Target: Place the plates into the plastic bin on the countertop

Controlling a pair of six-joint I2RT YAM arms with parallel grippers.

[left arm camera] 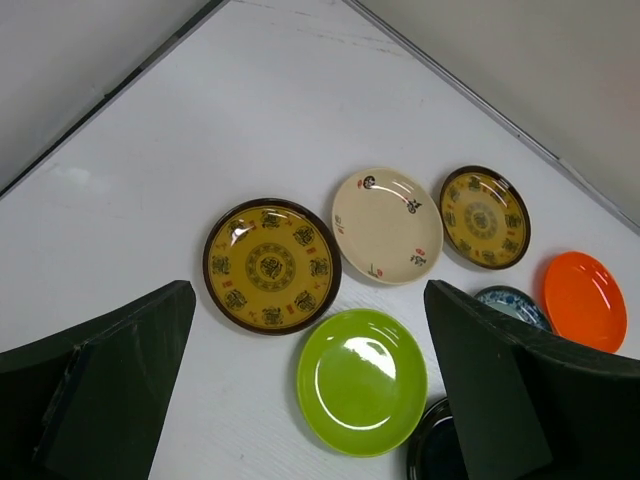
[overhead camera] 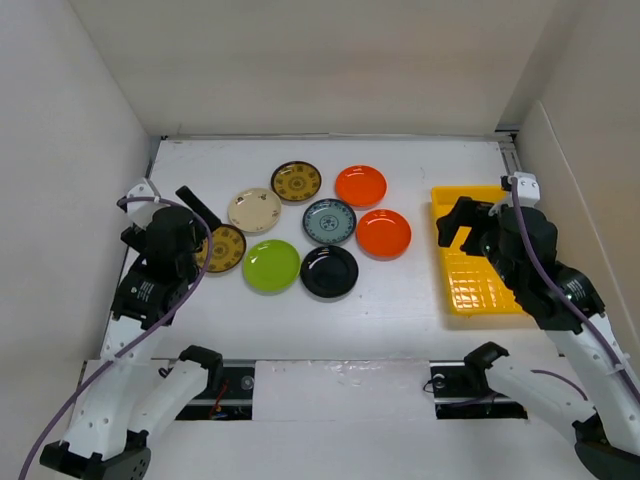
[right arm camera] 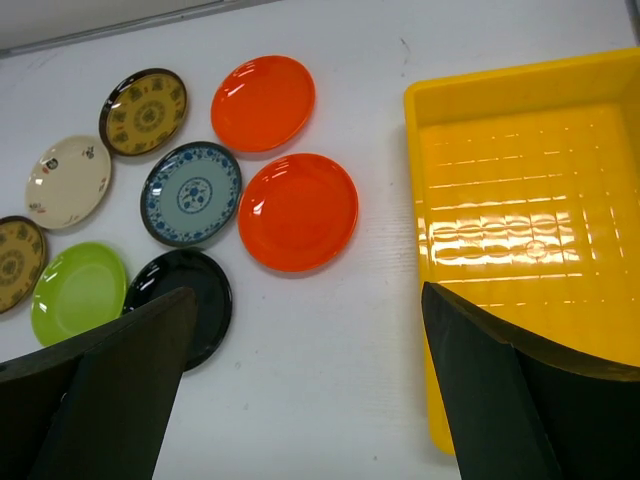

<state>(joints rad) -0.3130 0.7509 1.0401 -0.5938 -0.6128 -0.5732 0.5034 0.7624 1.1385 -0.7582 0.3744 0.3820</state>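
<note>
Eight plates lie on the white countertop point(overhead camera: 400, 300): two brown-and-yellow point(overhead camera: 296, 181) point(left arm camera: 271, 265), two orange point(overhead camera: 360, 185) point(overhead camera: 383, 232), cream point(overhead camera: 254, 210), teal patterned point(overhead camera: 329, 221), lime green point(overhead camera: 271, 266) and glossy black point(overhead camera: 329, 271). The yellow plastic bin point(overhead camera: 478, 285) stands at the right and holds no plates. My left gripper point(overhead camera: 195, 225) is open and empty, above the left brown-and-yellow plate, with the lime plate point(left arm camera: 362, 382) between its fingers in the wrist view. My right gripper point(overhead camera: 458, 222) is open and empty over the bin's left rim point(right arm camera: 412, 200).
White walls point(overhead camera: 90, 150) bound the countertop on the left, back and right. A metal rail runs along the near edge by the arm bases point(overhead camera: 340, 375). Bare white surface lies between the black plate point(right arm camera: 185, 300) and the bin.
</note>
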